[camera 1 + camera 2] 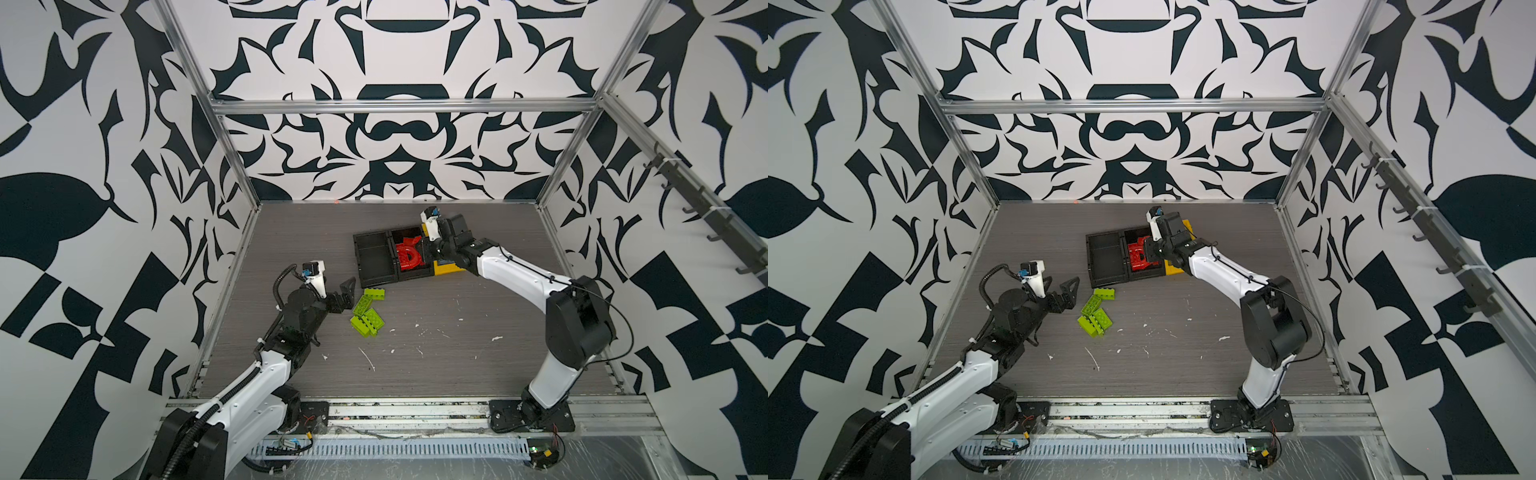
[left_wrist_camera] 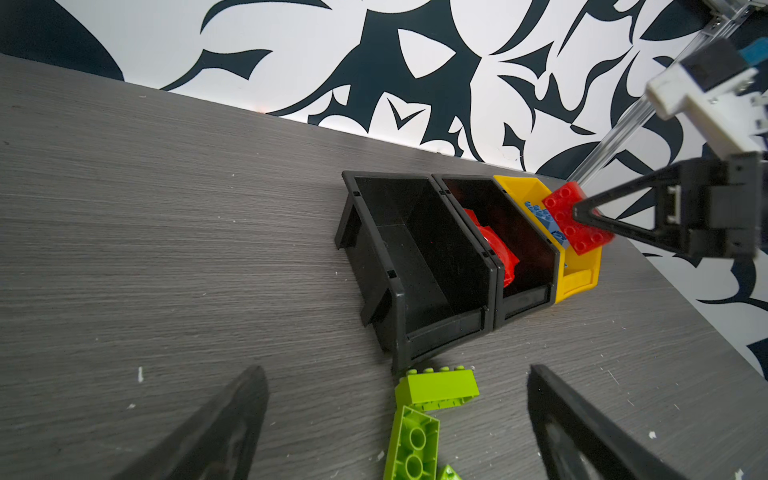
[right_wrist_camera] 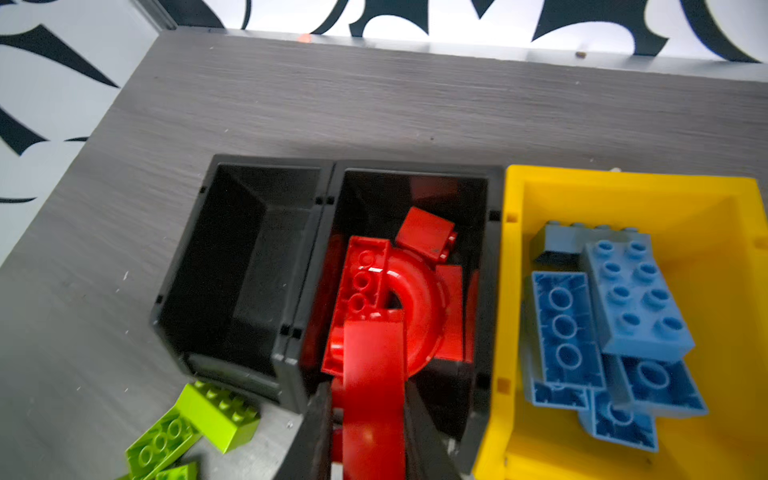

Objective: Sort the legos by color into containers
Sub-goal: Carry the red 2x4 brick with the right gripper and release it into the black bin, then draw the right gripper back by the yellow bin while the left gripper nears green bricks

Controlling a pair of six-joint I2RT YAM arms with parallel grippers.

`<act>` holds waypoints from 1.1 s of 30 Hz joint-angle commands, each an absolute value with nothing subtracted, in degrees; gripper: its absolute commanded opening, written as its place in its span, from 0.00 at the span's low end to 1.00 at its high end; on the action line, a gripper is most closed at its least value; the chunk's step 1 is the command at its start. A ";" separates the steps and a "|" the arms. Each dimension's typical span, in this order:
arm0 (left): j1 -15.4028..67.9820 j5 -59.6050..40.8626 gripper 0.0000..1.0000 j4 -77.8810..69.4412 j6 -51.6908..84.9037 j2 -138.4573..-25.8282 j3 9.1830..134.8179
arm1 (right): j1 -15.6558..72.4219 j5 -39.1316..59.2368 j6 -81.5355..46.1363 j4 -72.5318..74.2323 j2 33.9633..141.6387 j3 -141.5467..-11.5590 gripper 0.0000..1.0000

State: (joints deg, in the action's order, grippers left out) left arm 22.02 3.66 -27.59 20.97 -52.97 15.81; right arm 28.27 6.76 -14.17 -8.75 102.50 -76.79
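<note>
Fingers (image 3: 311, 432) of the right gripper (image 3: 368, 390) are clamped on a glossy red brick (image 3: 374, 374), the arm stretched forward, wrist tipped down, holding it over the middle black bin (image 3: 494, 257) where other red pieces (image 3: 415, 299), one arched, lie. The left gripper (image 1: 348, 294) is held raised and nearly level, its fingers (image 2: 216, 428) spread wide, beside studded lime bricks (image 1: 368, 311) on the grey woodgrain table (image 1: 457, 365); blue bricks (image 3: 623, 299) lie in the yellow bin (image 3: 706, 199).

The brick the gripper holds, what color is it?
The brick is red, clearest in left wrist view.
</note>
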 commanded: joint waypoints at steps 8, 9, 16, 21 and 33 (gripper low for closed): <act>21.80 4.41 1.00 -27.41 20.65 -51.94 15.38 | 27.33 3.43 -10.37 -9.35 113.35 -90.00 0.20; 21.80 4.49 1.00 -27.38 20.70 -51.94 15.39 | 27.37 3.04 -10.27 -9.60 114.21 -90.85 0.20; 21.77 6.02 1.00 -27.60 21.09 -50.89 14.68 | 27.33 3.00 -10.13 -10.63 117.83 -94.17 0.23; 21.77 5.83 1.00 -27.44 21.26 -51.50 14.94 | 27.24 2.29 -9.67 -11.30 118.38 -94.81 0.30; 21.75 7.50 1.00 -18.87 23.65 -51.68 19.30 | 27.22 7.71 -8.23 -9.08 105.82 -88.31 0.58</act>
State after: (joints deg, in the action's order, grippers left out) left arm 22.02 6.48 -23.88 21.89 -51.83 16.32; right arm 27.14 5.23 -9.61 -12.01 115.24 -90.19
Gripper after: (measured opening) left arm 0.999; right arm 0.574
